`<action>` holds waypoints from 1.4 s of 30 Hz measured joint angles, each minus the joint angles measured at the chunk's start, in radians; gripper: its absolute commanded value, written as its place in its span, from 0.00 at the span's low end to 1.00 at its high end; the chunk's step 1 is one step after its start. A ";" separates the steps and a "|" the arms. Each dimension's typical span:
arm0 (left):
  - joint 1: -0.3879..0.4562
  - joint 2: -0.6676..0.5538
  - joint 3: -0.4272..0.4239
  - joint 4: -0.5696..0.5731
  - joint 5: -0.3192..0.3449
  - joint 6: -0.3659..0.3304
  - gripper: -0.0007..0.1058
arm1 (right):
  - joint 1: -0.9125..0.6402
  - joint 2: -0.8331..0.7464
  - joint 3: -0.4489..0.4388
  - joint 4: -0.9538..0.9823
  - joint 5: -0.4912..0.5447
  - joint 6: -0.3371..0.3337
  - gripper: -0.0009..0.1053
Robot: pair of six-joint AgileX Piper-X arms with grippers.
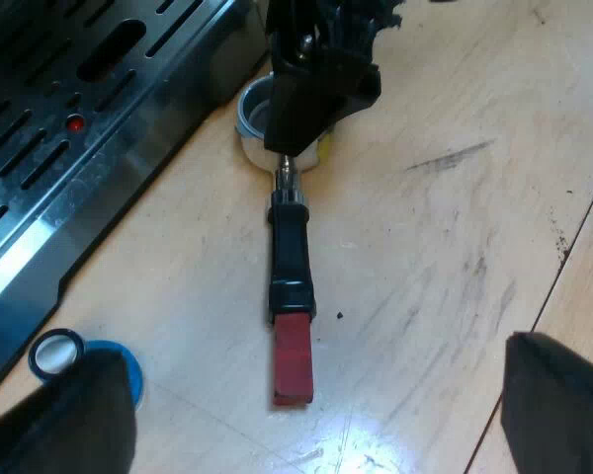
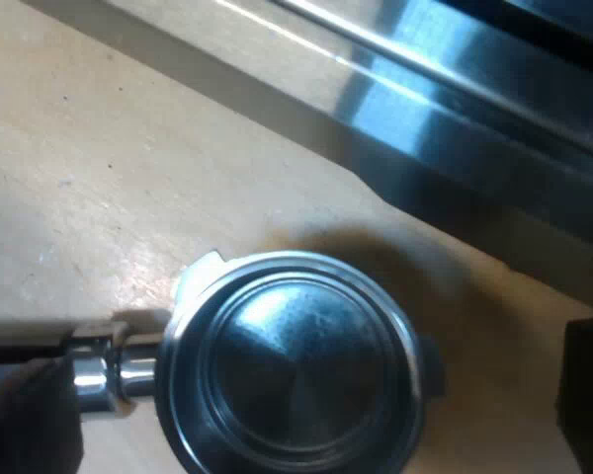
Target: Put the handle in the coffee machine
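Right gripper (image 2: pixel 306 395) hangs over the holder (image 1: pixel 292 267), fingers apart, likely to grab it; left gripper (image 1: pixel 316 395) also spread; holder lies on the table (image 1: pixel 455 247), red end at 6 o'clock, machine (image 1: pixel 79 128) at 10 o'clock.

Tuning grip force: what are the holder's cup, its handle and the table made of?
Holder's cup: metal, likely polished steel; bright reflections on rim and neck. Handle: probably black plastic, slightly glossy, with a matte red end. Table: light wood or wood-look laminate; grain lines and scuffs show.
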 measured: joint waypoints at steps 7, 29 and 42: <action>0.000 0.000 0.000 -0.003 0.000 0.000 0.72 | 0.000 0.024 0.000 -0.023 -0.009 0.005 0.99; 0.000 0.000 0.000 -0.029 0.000 0.000 0.72 | 0.000 0.053 0.000 -0.045 -0.031 0.032 0.50; 0.000 0.000 0.000 -0.029 0.000 0.000 0.72 | 0.000 0.053 -0.008 0.007 -0.036 0.046 0.13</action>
